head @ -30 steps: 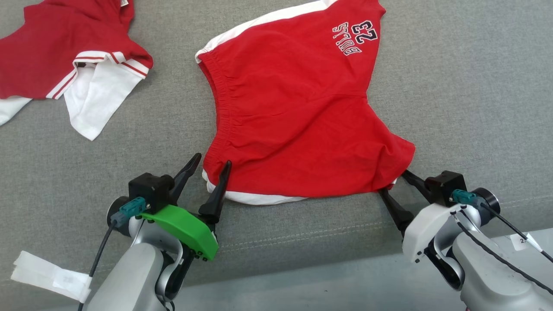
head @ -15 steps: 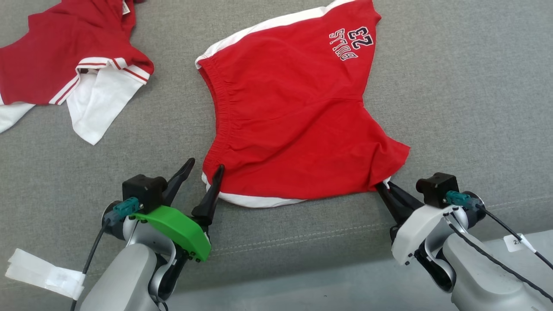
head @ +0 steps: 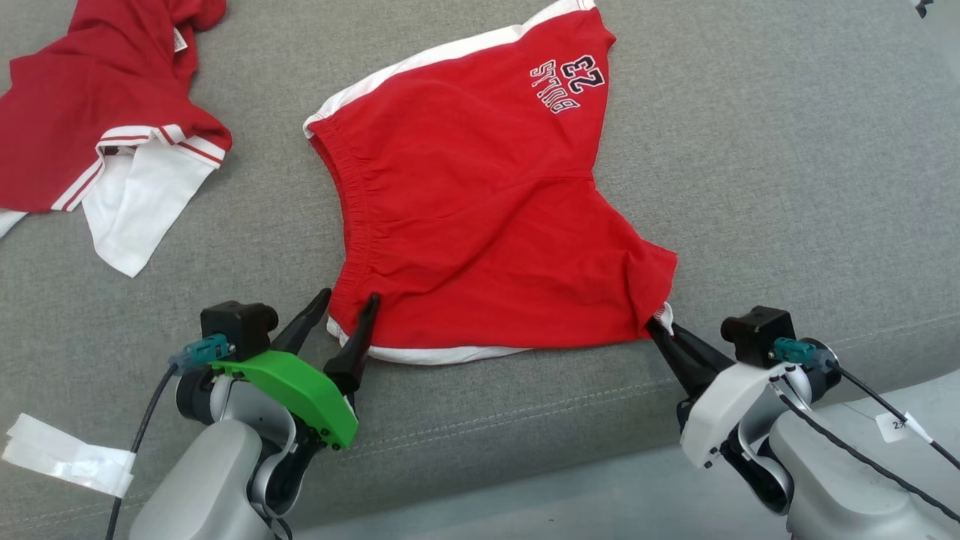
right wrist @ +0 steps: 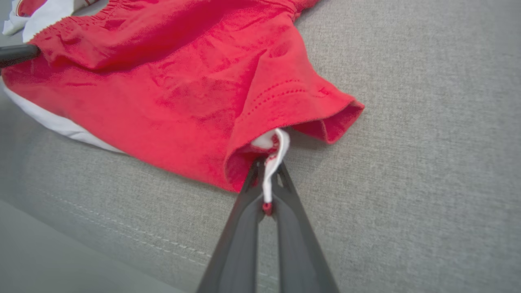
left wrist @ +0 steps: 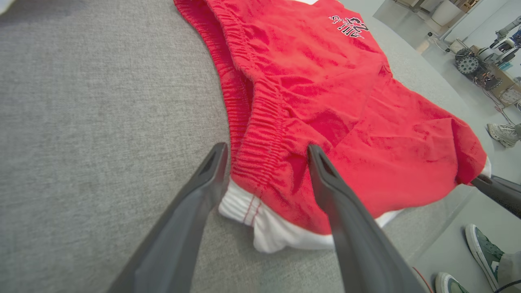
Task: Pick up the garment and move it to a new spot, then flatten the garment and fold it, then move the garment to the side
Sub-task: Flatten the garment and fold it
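Red shorts (head: 480, 217) with white side stripes and a "Bulls 23" print lie spread on the grey cushion (head: 787, 187). My left gripper (head: 349, 298) is open at the shorts' near left corner. In the left wrist view its fingers (left wrist: 267, 147) straddle the gathered waistband, one on the cushion and one over the red cloth (left wrist: 325, 81). My right gripper (head: 660, 328) is shut on the shorts' near right corner. The right wrist view shows white and red hem cloth pinched between its tips (right wrist: 266, 165), with the shorts (right wrist: 183, 81) stretching away to the left.
A second red and white garment (head: 97, 135) lies crumpled at the far left of the cushion. The cushion's stitched front edge (head: 525, 412) runs just behind both wrists. White tape (head: 67, 457) hangs at lower left. A person's shoes (left wrist: 482, 252) stand on the floor beyond the cushion.
My right gripper went from open beside the hem corner to shut on it. The left gripper stays open at the waistband. The head camera has shifted, sliding the whole picture left.
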You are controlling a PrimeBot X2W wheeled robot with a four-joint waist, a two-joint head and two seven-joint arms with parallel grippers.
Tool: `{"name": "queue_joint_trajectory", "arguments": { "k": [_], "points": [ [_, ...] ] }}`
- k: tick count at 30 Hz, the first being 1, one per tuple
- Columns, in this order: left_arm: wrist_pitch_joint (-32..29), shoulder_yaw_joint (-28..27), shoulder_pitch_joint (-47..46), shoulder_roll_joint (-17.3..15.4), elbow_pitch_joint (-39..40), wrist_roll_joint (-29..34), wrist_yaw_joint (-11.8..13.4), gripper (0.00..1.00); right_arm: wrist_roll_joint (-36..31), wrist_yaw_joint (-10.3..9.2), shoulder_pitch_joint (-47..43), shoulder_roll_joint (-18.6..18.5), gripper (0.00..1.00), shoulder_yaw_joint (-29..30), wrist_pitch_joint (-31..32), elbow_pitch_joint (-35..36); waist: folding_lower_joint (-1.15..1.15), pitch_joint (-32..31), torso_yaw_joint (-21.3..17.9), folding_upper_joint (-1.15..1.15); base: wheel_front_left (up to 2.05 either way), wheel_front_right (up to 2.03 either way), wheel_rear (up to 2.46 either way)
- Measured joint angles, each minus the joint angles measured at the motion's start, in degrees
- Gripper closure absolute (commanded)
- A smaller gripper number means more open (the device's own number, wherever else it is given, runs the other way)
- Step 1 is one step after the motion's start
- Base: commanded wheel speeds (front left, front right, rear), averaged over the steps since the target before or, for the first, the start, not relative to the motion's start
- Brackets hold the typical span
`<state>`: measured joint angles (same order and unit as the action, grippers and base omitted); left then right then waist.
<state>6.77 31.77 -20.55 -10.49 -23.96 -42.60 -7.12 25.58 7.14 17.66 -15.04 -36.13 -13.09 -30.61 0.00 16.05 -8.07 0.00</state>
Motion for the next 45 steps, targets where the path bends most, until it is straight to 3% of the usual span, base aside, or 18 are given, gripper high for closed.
{"name": "queue_joint_trajectory", "arguments": {
  "k": [2, 3, 4, 6, 14, 22, 35, 45],
  "points": [
    [-0.2, -0.1, -0.9, 0.1, -0.1, -1.1, 0.0, 0.0, 0.4, 0.0, -0.1, -0.6, 1.0, 0.1, 0.0, 0.0, 0.0, 0.0, -0.1, 0.0, 0.0, 0.0, 0.0],
    [-0.3, -0.1, -1.2, 0.1, -0.3, -2.0, 0.0, 0.21, 0.8, 0.0, -0.1, -0.9, 1.0, 0.1, -0.1, 0.0, 0.0, 0.0, -0.2, 0.0, 0.0, 0.0, 0.0],
    [-0.7, 0.0, -1.3, 0.0, -0.5, -2.4, 0.0, 0.57, 1.1, 0.0, -0.1, -1.0, 1.0, 0.1, -0.2, 0.0, 0.0, 0.0, -0.2, 0.0, 0.0, 0.0, 0.0],
    [-0.7, 0.4, -1.4, -0.1, -0.7, -2.6, 0.0, 1.0, 1.5, 0.0, -0.1, -1.0, 1.0, 0.1, -0.3, 0.0, 0.0, 0.0, -0.2, 0.0, 0.0, 0.0, 0.0],
    [-0.5, 1.8, -1.3, -0.6, 0.8, -4.4, 0.0, 1.0, 5.9, 0.0, -0.7, -1.0, 1.0, 1.7, -0.6, 1.2, 0.0, -0.5, 0.3, 0.0, 0.0, 0.0, 0.0],
    [-0.2, 2.7, 1.8, -3.2, 3.4, -7.4, 0.0, 1.0, 16.5, 0.0, -5.5, -1.0, 1.0, -5.0, -0.4, 7.8, 0.0, -2.0, 1.4, 0.0, 0.0, 0.0, 0.0],
    [-2.2, 4.1, 7.8, -7.4, 8.8, -10.2, 0.0, 1.0, 29.5, -0.01, -10.9, -9.4, 1.0, -7.2, 3.7, 21.2, 0.0, -4.7, 1.0, 0.0, 0.0, 0.0, 0.0],
    [-3.3, 3.2, 5.1, -7.3, 13.9, -11.3, 0.0, 1.0, 30.3, -0.01, -8.3, -15.2, 1.0, -1.5, 3.6, 25.1, 0.0, -3.7, 0.9, 0.0, 0.0, 0.0, 0.0]
  ]
}}
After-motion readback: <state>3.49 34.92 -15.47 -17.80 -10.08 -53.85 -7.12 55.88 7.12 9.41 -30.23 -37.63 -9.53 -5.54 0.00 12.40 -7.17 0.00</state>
